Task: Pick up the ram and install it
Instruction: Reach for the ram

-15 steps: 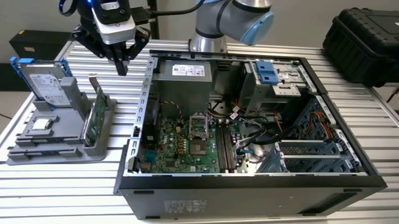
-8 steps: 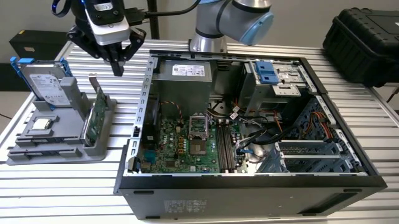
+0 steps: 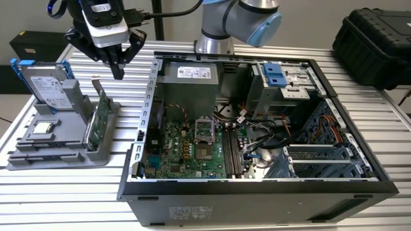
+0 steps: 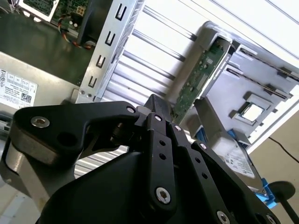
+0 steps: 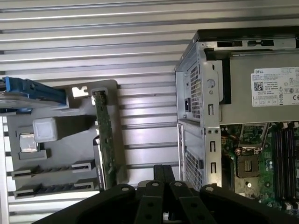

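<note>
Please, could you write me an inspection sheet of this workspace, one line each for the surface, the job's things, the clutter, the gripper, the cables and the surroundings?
Surface: slatted metal table, carrying a grey holder and an open computer case.
Job's things: memory slots on the motherboard; cannot tell whether a stick sits in them.
Clutter: in the holder, a hard drive with blue rails, a green card standing on edge, and a small chip.
Gripper: the gripper hangs above the table between holder and case; it looks shut, with nothing seen in it.
Cables: wire bundles inside the case; a black cable by the arm.
Surroundings: a black carry case at the exterior view's right.
</note>
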You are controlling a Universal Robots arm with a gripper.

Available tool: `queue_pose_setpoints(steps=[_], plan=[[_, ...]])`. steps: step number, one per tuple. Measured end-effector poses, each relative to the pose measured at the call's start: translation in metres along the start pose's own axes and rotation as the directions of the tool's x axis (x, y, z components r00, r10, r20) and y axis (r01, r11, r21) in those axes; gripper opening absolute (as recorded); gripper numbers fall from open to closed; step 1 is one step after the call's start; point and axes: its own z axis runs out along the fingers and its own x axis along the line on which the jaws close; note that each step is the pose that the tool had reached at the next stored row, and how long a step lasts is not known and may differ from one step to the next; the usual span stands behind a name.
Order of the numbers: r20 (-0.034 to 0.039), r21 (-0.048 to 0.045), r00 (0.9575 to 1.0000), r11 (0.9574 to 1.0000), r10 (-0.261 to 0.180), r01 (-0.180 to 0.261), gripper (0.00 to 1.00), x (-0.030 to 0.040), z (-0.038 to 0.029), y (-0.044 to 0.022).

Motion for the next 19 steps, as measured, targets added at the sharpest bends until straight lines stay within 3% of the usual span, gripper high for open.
queue_pose_setpoints(steps=[19], plan=[[-0.0026,0.0002,1.0,1.0,0.0,0.0,0.0,0.0186,0.0029,-0.0034]])
